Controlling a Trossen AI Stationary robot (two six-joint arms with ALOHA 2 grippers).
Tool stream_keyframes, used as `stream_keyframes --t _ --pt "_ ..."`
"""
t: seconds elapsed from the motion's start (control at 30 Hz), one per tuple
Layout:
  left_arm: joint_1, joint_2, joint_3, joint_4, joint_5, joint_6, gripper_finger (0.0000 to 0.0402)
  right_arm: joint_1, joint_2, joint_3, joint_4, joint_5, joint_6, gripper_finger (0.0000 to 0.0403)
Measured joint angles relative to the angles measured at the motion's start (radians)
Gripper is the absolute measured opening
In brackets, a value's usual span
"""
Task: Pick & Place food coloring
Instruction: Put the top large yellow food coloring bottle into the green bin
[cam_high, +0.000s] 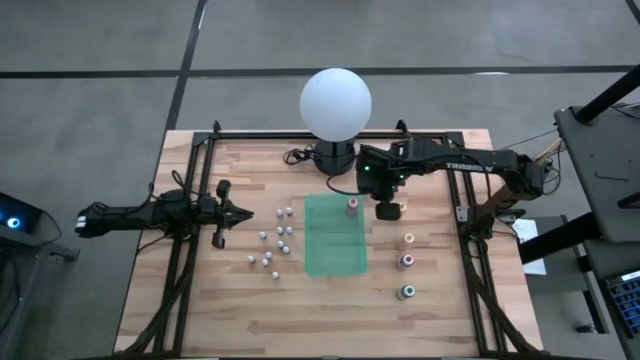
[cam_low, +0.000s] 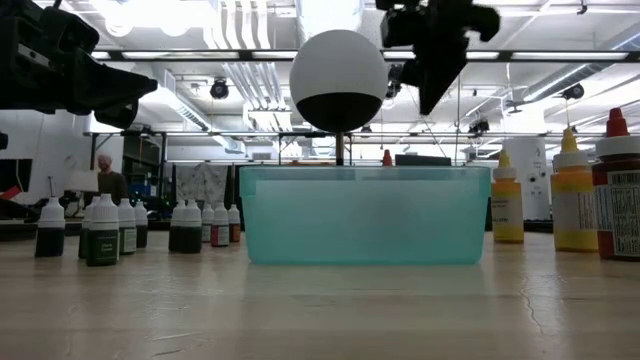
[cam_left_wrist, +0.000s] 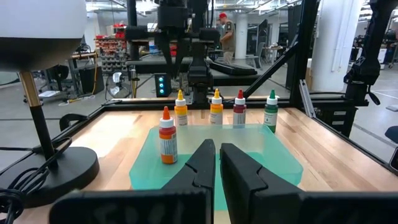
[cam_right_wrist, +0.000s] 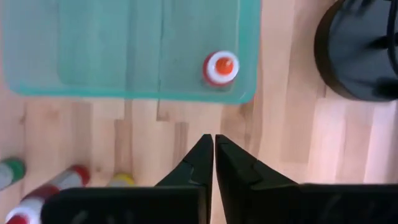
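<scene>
A coloured-top food coloring bottle (cam_high: 352, 207) (cam_right_wrist: 221, 67) stands upright in the far right corner of a translucent green tray (cam_high: 335, 250). Several more coloured-top bottles (cam_high: 407, 262) (cam_left_wrist: 239, 109) stand in a row on the wood right of the tray. Several small whitish-capped bottles (cam_high: 275, 240) (cam_low: 100, 230) stand left of it. My right gripper (cam_high: 388, 211) (cam_right_wrist: 214, 149) is shut and empty. It hangs well above the table, just right of the tray's far corner. My left gripper (cam_high: 248, 213) (cam_left_wrist: 217, 162) is shut, left of the small bottles, pointing toward the tray.
A white globe lamp (cam_high: 335, 100) stands on a dark base (cam_right_wrist: 360, 50) at the table's far edge, behind the tray, with a cable (cam_high: 300, 157) beside it. Black frame rails (cam_high: 185, 270) run along the left and right sides. Bare wood lies near the front edge (cam_high: 330, 320).
</scene>
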Motion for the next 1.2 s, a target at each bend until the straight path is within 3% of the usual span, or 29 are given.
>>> stream_keyframes --t 0.7,1.2 --pt "0.0 0.0 0.0 0.0 0.0 0.0 0.0 0.002 -0.273 -0.004 -0.105 -0.005 0.072 0.0009" --pt "0.0 0.0 0.0 0.0 0.0 0.0 0.0 0.001 -0.341 -0.021 -0.182 -0.029 0.135 0.0009"
